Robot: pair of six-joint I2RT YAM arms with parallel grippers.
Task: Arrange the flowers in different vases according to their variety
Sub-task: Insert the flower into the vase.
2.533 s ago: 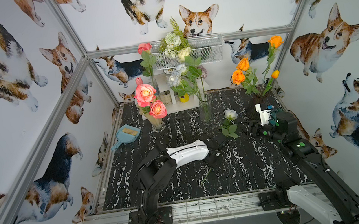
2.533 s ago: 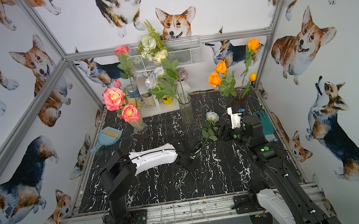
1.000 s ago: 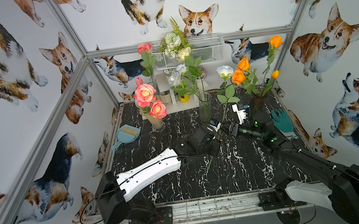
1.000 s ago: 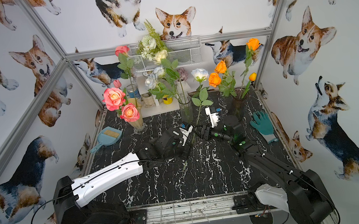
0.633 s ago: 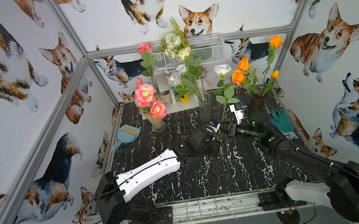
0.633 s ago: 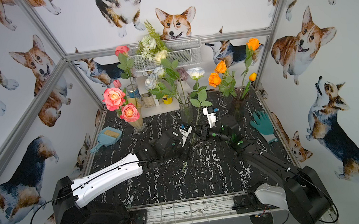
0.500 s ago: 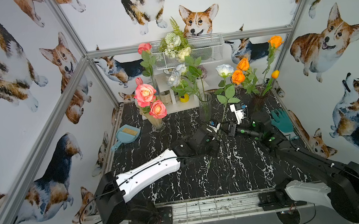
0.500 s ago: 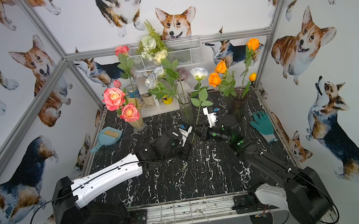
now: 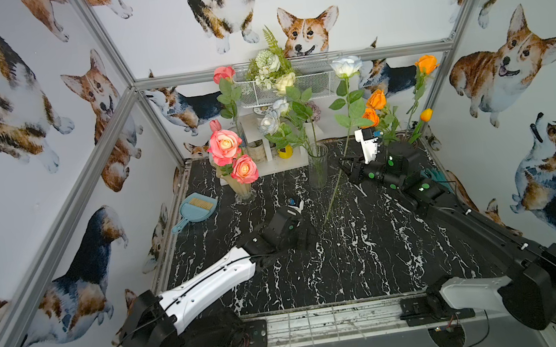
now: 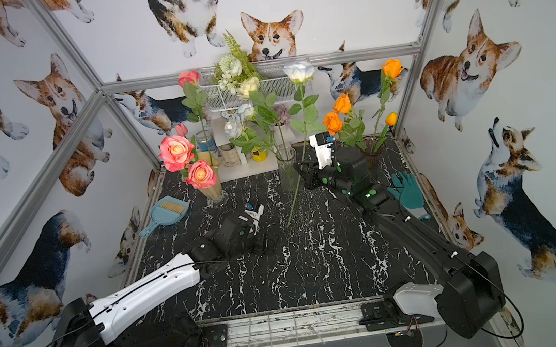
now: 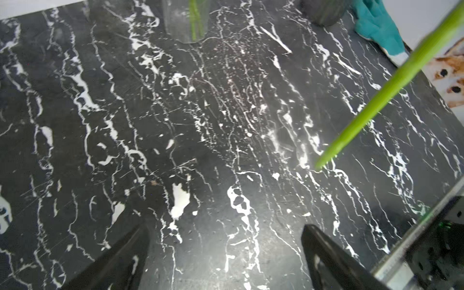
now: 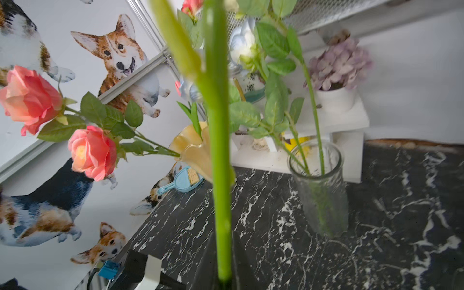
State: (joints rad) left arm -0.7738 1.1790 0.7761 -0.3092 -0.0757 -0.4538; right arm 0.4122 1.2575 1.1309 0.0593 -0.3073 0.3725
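My right end effector (image 9: 346,167) is pinching shut on the stem (image 12: 218,150) of a white rose (image 9: 346,66), gripping it below the leaves. The rose is standing nearly upright in the air and leaning a bit. Its head is up at the far side and its lower tip is pointing down toward the middle of the desk (image 9: 351,262). I can't tell if the tip is touching the desk. The rose is hanging just right of the clear vase (image 9: 318,168), outside it, and isn't sitting in any vase.

My left end effector (image 11: 225,227) is hovering low over the desk, near and left of the rose's tip, with its fingers spread wide and gripping nothing.

The clear vase is holding pale roses (image 9: 269,125). The cream vase (image 9: 243,189), far left, is holding pink roses (image 9: 225,144). The dark vase (image 10: 372,151), far right behind my right arm, is holding orange flowers (image 9: 375,100). A teal glove (image 10: 408,189) is lying at the right edge of the desk.
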